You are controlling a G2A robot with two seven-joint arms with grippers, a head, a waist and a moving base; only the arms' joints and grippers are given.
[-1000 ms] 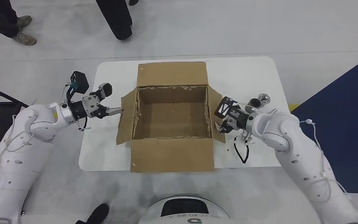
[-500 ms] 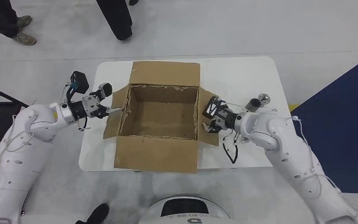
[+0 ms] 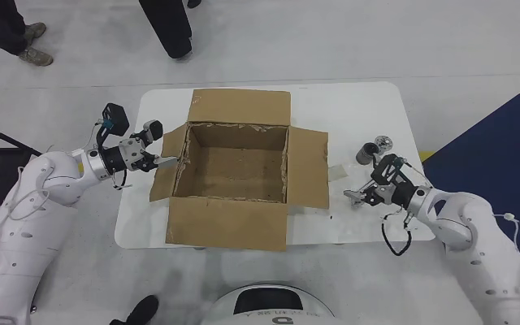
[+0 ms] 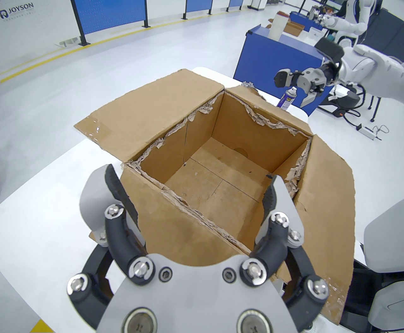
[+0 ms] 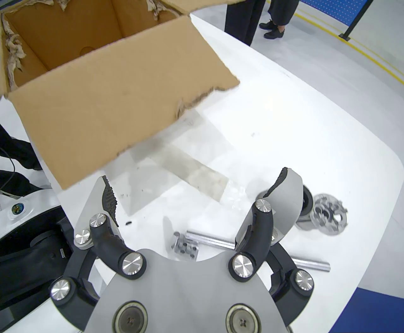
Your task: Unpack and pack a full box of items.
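The empty box [image 3: 240, 107] stood open mid-table. The right gripper [image 5: 195, 183] hung wide open over the metal rail [image 5: 210, 238] beside it; a sound grasp required centring across the rail's width. The left gripper [image 4: 192, 181], likewise wide, straddled the left flap [image 4: 176, 227]

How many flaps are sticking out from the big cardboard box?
4. The far flap, the near flap, the left-side flap and the right-side flap. All are folded outward, and none seems hidden.

1. I'm running this rig in a robotics lab hall with a wide, pale, yellow-lined floor [image 4: 63, 78].
2. Blue partition panels [image 4: 104, 14] stand on feet.
3. Another white robot [image 4: 350, 23] works at a blue bench [image 4: 268, 60] beyond my worktop [image 3: 357, 114].
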